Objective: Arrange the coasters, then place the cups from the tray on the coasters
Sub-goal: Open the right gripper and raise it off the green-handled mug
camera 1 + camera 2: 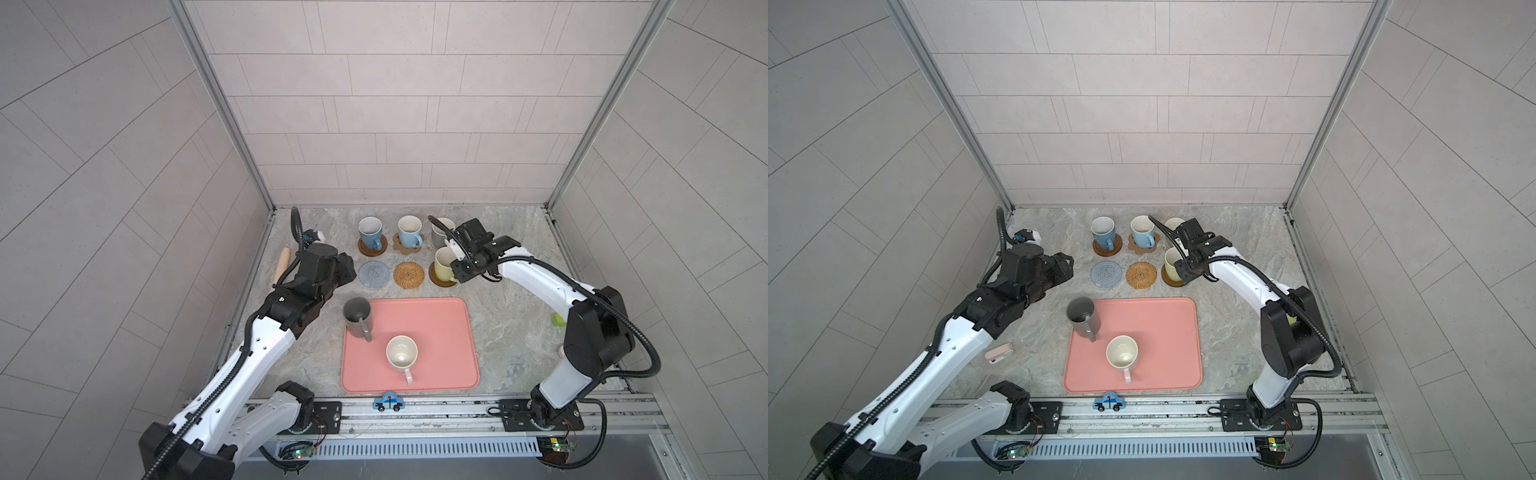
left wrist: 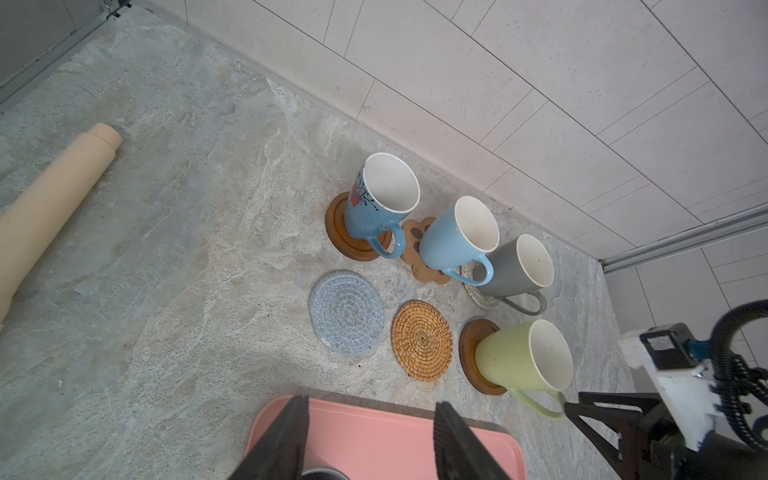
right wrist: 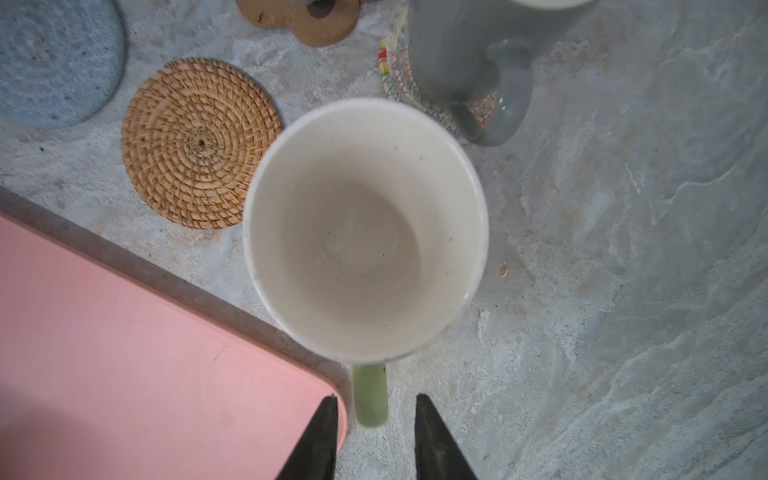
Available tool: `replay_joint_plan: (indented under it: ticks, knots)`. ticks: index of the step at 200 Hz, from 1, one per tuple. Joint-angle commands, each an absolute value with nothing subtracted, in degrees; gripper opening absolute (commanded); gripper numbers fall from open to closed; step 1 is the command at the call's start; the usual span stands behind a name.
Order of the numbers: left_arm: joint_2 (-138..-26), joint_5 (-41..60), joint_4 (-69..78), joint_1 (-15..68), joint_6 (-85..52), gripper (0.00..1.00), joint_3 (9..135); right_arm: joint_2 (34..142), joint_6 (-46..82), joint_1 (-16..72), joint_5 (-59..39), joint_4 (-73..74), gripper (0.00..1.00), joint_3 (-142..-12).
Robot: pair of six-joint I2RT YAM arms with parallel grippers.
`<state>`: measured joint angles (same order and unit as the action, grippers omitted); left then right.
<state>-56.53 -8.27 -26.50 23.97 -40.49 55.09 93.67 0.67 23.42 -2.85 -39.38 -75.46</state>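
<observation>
Right gripper (image 3: 374, 398): jaws parted, one finger on each side of the handle of the yellow-green mug (image 3: 365, 228). There is a visible gap on both sides, so nothing is gripped. The mug stands upright on a dark brown coaster (image 1: 440, 284) at the right end of the near row, just beyond the far right corner of the salmon-pink tray (image 1: 440, 328).

Left gripper (image 2: 371, 402): jaws apart, nothing between the fingers. In both top views it hovers over the tabletop (image 1: 503, 332), left of the grey-blue woven coaster (image 1: 374, 273) and apart from it.

Far row, left to right in the top views:
- flowered blue mug (image 1: 370, 232) on the other dark brown coaster (image 1: 370, 252)
- plain light blue mug (image 1: 409, 232) on the tan paw-print coaster (image 2: 428, 275)
- short grey mug (image 2: 507, 270) on the cream woven coaster (image 3: 397, 79), partly hidden by the right arm in the top views

All three stand upright. The two blue mugs' handles point toward the front.

Near row: grey-blue woven coaster, golden rattan coaster (image 1: 409, 274) just beside it, then the coaster bearing the yellow-green mug. The first two show their whole tops.

The tray lies flat near the front edge. On it:
- taller dark grey mug (image 1: 356, 318), upright at the far left corner
- pink mug (image 1: 402, 353), upright near the middle, handle toward the front

The two mugs stand apart.
</observation>
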Motion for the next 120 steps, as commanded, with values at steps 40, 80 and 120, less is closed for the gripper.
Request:
replay_joint_plan:
  ticks: [40, 80, 120]
  knots:
    - [-55.5, -11.1, -27.0, 23.7, -39.7, 0.55, 56.7, 82.5, 2.2, 21.1, -1.0, -46.5, 0.38, -78.8]
    - [-54.9, -11.6, -26.9, 23.7, -39.7, 0.56, 56.5, 78.8, 6.1, 20.7, 2.1, -49.9, 0.40, -80.7]
    - [-54.6, -12.1, -26.9, 23.7, -39.6, 0.56, 56.2, 74.4, 6.9, 20.7, -0.9, -49.6, 0.41, -77.8]
